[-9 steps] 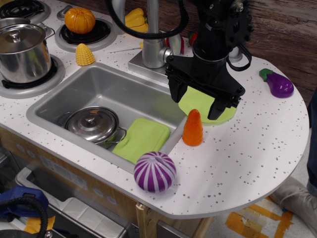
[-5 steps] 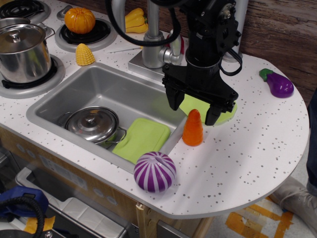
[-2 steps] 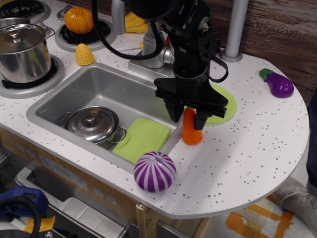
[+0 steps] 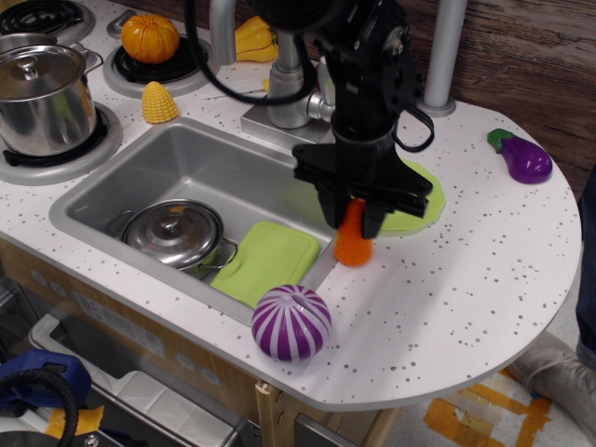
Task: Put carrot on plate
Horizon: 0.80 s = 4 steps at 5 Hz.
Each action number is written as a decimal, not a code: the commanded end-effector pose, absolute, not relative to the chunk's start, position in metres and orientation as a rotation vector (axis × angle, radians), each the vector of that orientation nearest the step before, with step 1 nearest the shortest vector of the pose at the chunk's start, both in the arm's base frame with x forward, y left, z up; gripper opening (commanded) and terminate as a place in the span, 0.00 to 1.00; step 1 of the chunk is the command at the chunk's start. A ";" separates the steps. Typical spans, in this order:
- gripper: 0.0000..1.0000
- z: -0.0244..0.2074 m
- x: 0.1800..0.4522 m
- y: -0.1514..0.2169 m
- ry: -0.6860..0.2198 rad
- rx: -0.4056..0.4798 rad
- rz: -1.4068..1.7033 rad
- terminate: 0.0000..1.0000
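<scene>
The orange cone carrot point(image 4: 353, 244) stands at the counter edge by the sink's right rim. My black gripper point(image 4: 354, 220) is over it, its two fingers closed on the carrot's upper part, so only the carrot's lower half shows. The carrot looks slightly lifted and tilted. The lime-green round plate point(image 4: 415, 200) lies flat on the counter just right of and behind the gripper, partly hidden by the arm.
A purple striped ball point(image 4: 291, 322) sits near the front edge. The sink point(image 4: 186, 163) holds a lidded pot point(image 4: 174, 233) and a green cloth point(image 4: 267, 261). An eggplant point(image 4: 523, 156) lies far right. A pumpkin point(image 4: 150, 37) and a pot point(image 4: 42, 98) sit on the stove, corn on the counter beside it.
My gripper came down left from over the plate onto the carrot and its fingers closed on it. The carrot has shifted slightly left and up.
</scene>
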State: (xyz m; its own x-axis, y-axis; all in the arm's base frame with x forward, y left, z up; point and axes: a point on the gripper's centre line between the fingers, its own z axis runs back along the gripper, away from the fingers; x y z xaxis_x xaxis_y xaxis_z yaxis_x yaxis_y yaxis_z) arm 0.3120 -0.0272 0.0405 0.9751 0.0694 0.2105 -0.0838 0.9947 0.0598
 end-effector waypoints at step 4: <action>0.00 0.081 0.382 -0.011 -0.428 0.141 -0.051 0.00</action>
State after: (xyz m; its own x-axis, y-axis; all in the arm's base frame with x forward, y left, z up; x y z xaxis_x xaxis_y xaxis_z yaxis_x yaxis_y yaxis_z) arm 0.3786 -0.0175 0.0574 0.9267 -0.0786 0.3675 0.0356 0.9919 0.1222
